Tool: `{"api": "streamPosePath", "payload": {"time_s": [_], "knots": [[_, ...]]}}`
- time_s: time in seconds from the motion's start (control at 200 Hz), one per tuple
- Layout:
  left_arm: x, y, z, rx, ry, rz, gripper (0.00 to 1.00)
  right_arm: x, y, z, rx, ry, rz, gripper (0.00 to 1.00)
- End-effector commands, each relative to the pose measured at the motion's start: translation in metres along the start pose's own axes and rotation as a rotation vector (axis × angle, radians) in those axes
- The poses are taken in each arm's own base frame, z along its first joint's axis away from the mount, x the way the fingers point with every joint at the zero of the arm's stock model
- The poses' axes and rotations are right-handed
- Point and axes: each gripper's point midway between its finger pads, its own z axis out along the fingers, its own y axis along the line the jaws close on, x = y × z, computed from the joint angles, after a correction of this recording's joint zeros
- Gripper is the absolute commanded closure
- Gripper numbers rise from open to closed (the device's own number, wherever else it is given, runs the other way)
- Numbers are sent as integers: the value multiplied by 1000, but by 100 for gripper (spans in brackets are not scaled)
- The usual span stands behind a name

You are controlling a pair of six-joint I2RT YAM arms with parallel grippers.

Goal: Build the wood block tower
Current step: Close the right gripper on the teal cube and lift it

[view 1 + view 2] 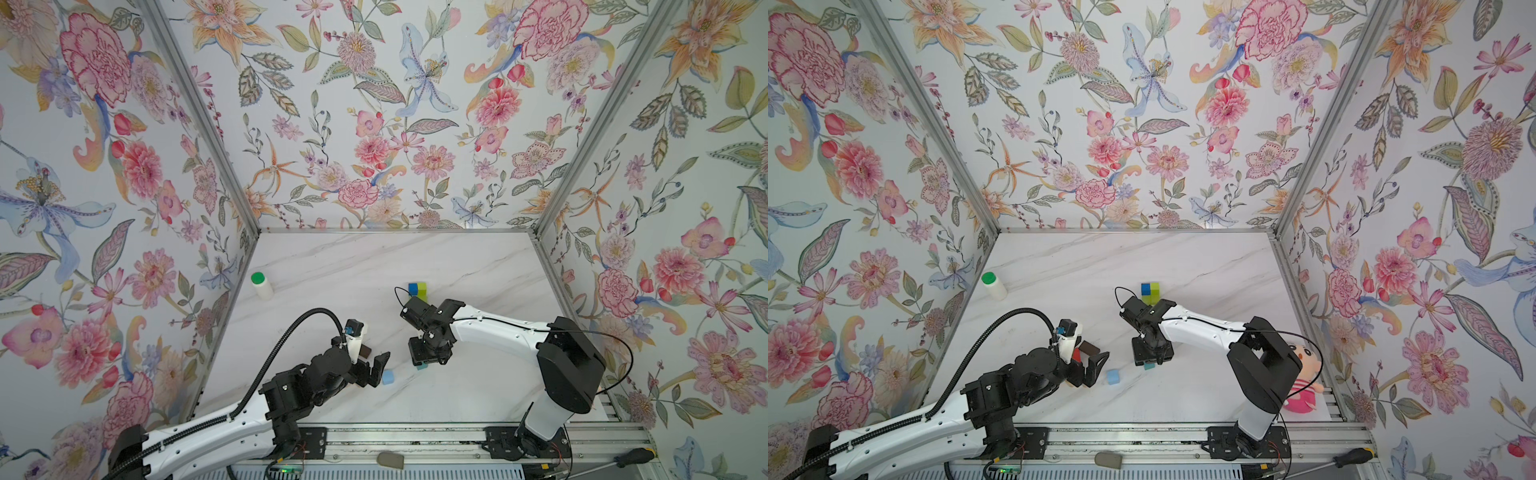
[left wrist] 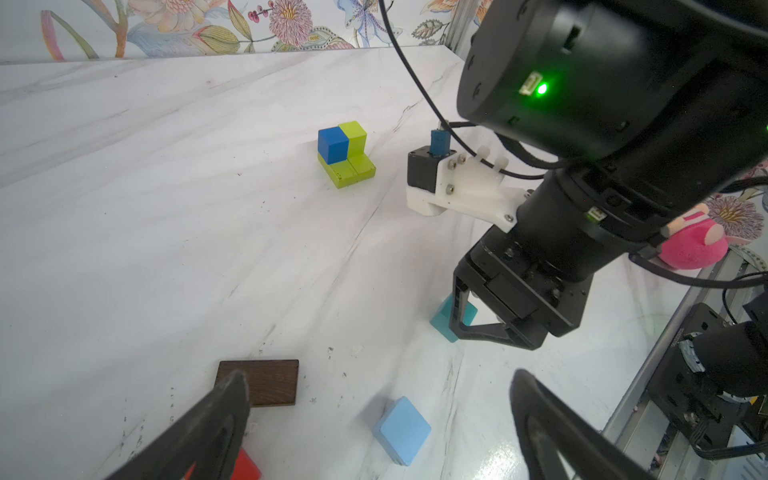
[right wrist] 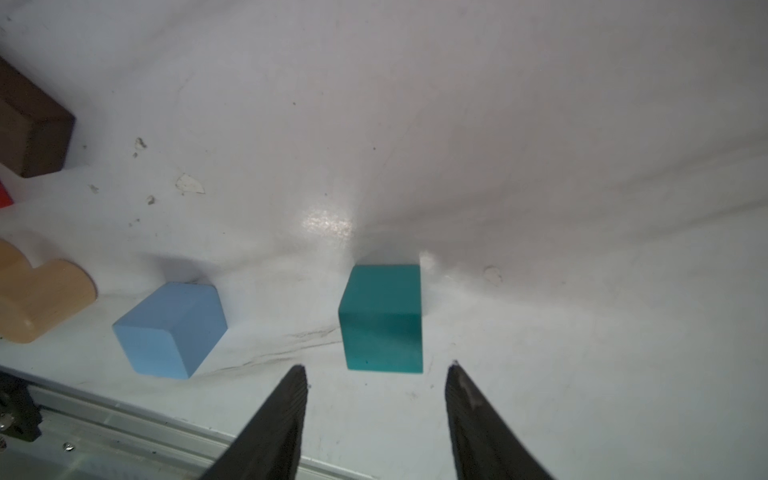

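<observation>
On the marble table (image 1: 374,257) the started tower (image 1: 419,291), lime-green with a blue cube (image 1: 413,287), stands toward the back. My right pincer (image 3: 377,365) hangs part-open and empty, jaws set wider than the teal cube (image 3: 382,318) just ahead, to straddle it.

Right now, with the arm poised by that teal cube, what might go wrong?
1. The right end effector stands open close to the teal cube; closing off-centre could twist or push it away.
2. The light-blue cube lies close by and could get knocked.
3. The stacked blue and lime blocks might topple when another is added.
</observation>
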Motion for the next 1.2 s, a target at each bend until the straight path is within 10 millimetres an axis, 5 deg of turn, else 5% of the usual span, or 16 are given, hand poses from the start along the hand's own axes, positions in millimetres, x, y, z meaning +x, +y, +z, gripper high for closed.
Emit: {"api": "streamPosePath", "payload": {"time_s": [0.0, 0.56, 1.196], "knots": [[13, -1, -1, 17, 28, 32, 1, 2, 3, 6, 6, 15, 6, 44], [13, 3, 0, -7, 23, 44, 1, -2, 4, 19, 30, 41, 2, 54], [7, 6, 4, -38, 12, 67, 1, -18, 3, 11, 18, 26, -4, 69]]}}
